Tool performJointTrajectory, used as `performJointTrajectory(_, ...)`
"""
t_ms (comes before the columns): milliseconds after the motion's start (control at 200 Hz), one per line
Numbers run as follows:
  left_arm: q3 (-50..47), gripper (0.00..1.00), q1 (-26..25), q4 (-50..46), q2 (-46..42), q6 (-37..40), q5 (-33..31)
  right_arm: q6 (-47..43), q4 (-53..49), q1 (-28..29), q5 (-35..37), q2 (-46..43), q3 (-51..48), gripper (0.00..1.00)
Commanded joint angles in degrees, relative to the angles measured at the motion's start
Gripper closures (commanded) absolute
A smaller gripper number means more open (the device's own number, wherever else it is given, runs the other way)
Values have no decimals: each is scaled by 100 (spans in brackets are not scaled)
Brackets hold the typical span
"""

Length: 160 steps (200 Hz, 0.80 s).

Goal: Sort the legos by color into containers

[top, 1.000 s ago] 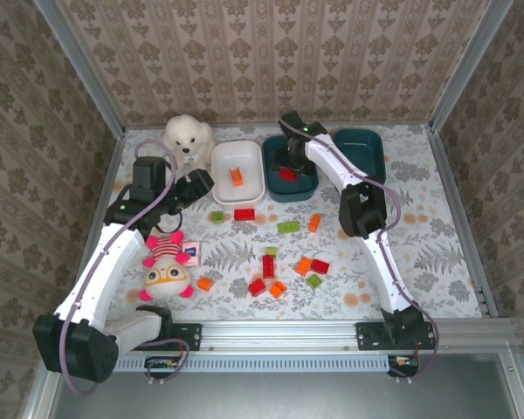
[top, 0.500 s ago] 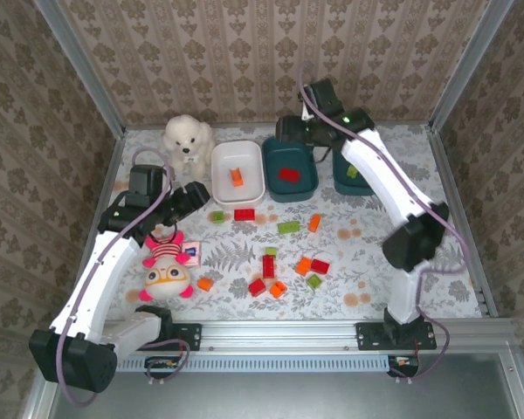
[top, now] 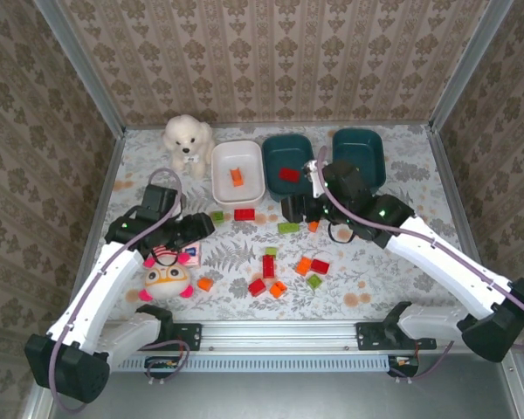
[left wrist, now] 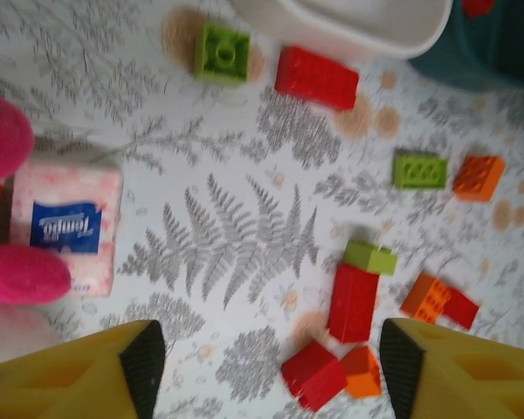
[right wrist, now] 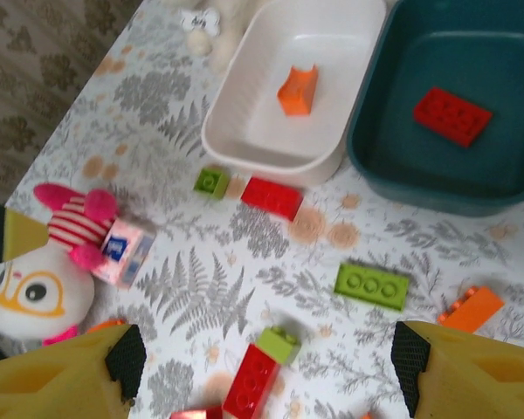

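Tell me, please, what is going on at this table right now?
A two-armed robot is sorting toy bricks into bins by colour. An orange brick lies in the white bin and a red brick in the middle teal bin. The left gripper and the right gripper both hover open and empty above the loose bricks on the table; most are not yet sorted.

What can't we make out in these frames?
- Top view: right arm covers the right teal bin's near-left corner; contents there unknown.
- Right wrist view: plush dog cut off by top edge.
- Left wrist view: plush doll cut by left edge; white bin by top edge.
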Motion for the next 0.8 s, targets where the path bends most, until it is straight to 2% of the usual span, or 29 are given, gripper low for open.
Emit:
performJointTrajectory(0, -34, 36, -561, -810, 74, -160, -574, 129, 137, 265, 193, -282, -262, 23)
performJointTrajectory(125, -188, 37, -1509, -1284, 500, -469, -1117, 330, 313, 436, 65, -517, -669, 23)
performJointTrajectory(255, -457, 38, -2064, -1272, 826, -971, -1386, 441, 946, 509, -753, -776, -1325, 22)
performJointTrajectory(440, -713, 34, -2139, -1066, 1172, -1028, -1502, 493, 1434, 675, -1037, -1443, -2232, 20)
performJointTrajectory(795, -563, 31, -2084, -659, 2137, -435, -1553, 492, 1007, 665, -821, -1766, -2309, 19)
